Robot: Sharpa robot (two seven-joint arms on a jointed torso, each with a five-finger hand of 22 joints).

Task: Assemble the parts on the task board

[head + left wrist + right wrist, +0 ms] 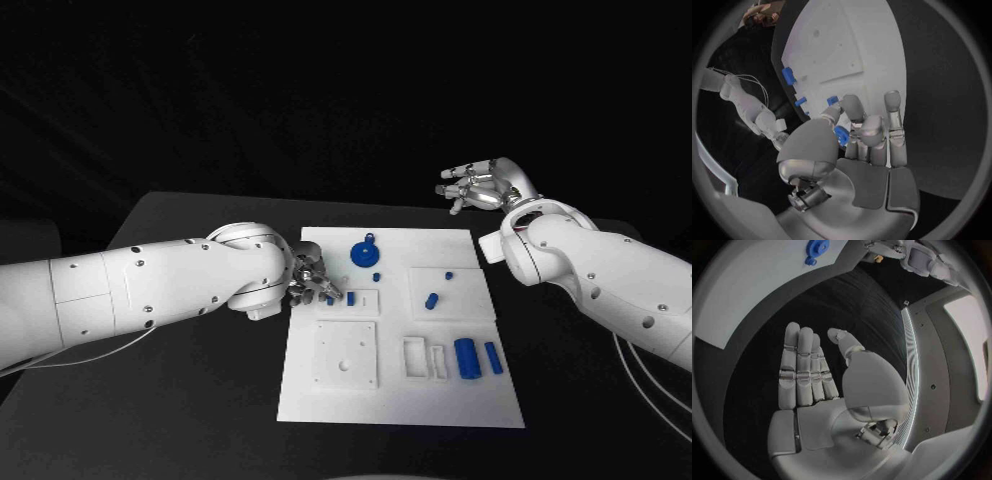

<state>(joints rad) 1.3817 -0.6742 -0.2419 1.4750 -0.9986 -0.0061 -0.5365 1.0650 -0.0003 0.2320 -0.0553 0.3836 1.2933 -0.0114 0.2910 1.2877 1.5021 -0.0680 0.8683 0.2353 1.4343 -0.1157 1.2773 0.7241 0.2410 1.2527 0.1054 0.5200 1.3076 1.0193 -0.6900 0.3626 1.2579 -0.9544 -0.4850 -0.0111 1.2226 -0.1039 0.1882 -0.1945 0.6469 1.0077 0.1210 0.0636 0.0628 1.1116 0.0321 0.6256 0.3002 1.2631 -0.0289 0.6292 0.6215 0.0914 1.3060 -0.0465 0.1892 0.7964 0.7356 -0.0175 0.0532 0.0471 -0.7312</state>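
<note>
Here the left hand (pixel 856 131) is shut above the blue parts (pixel 841 135); the right hand (pixel 820 371) hovers part open.

White task board (pixel 433 395) flat mid-table; blue parts: gear (pixel 366 254) at far edge, cylinder (pixel 466 358) near right edge.

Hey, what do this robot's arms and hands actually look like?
Both arms are glossy white rounded shells dotted with small dark screws; thin pale cables trail beneath each. The left hand and right hand are silver-grey metal, with segmented fingers, smooth grey pads on the palm, and a bulbous thumb base.
</note>
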